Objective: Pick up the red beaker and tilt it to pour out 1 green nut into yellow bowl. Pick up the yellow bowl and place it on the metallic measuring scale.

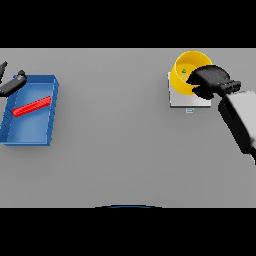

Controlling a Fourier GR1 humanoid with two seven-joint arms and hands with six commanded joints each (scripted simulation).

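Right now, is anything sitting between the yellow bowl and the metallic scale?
Nothing visible. The yellow bowl is still held just above the scale, with the right hand at its rim and a green nut inside.

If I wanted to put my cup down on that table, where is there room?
The wide grey stretch of table between the blue tray on the left and the yellow bowl above the scale is bare, as is the whole near side. It is crowded at the far right, where the right hand is at the bowl.
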